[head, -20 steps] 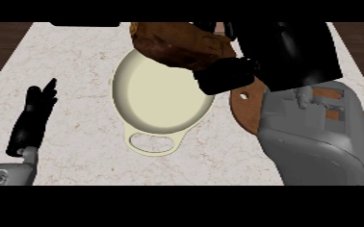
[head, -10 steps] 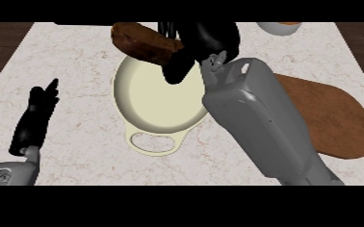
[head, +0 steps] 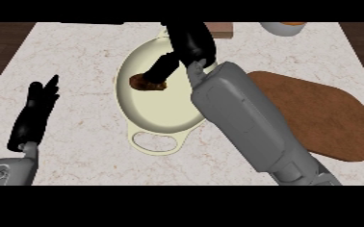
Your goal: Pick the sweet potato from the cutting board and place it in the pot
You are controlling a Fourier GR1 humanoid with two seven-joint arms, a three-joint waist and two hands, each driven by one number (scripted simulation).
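The brown sweet potato [head: 146, 82] lies inside the cream oval pot [head: 163, 110], on the left part of its floor. My right hand [head: 188, 43] hangs over the pot's far rim, fingers [head: 162, 69] stretched down so their tips overlap the potato's top edge; they are not curled round it. The grey right forearm crosses the pot's right side and hides that rim. The brown cutting board [head: 313, 115] lies bare to the right of the pot. At the left edge my left hand [head: 34, 115] rests open, fingers up.
The pot's loop handle [head: 155, 142] points toward me. A light bowl [head: 283, 28] sits at the far right of the counter. A brown block [head: 222, 29] lies just behind the pot. Marble counter shows between the left hand and the pot.
The right hand shifted left over the pot's far rim, and the sweet potato went from the hand's grasp down onto the pot's floor. The left hand stayed still.
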